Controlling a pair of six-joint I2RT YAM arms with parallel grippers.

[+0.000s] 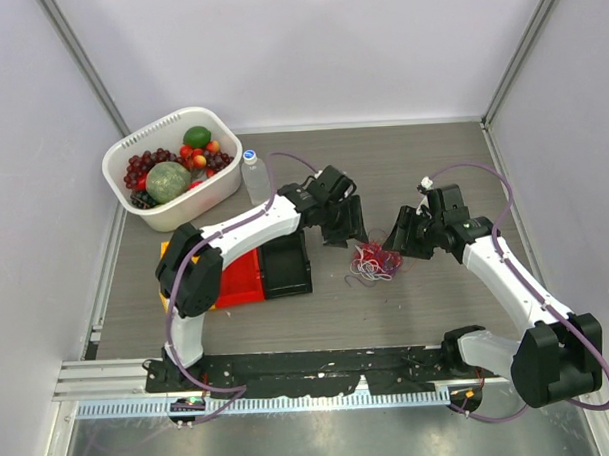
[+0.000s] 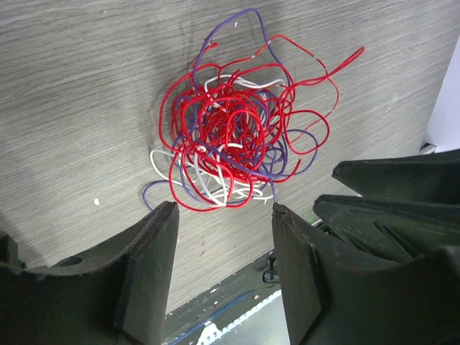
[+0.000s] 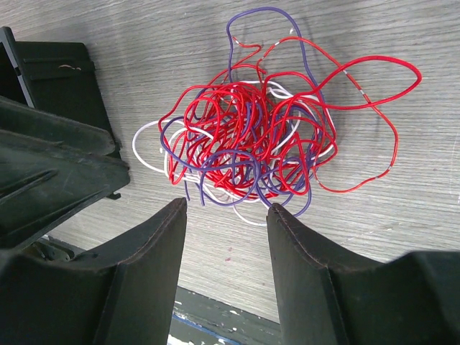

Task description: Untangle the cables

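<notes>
The cables lie in one tangled ball of red, white and purple wires on the table between my two arms. The left wrist view shows the ball just beyond my left gripper, which is open with nothing between its fingers. In the right wrist view the same tangle lies just ahead of my right gripper, also open and holding nothing. Seen from above, the left gripper hangs at the ball's upper left and the right gripper at its right.
A white basket of fruit stands at the back left with a small bottle beside it. A red bin and a black bin sit under the left arm, left of the cables.
</notes>
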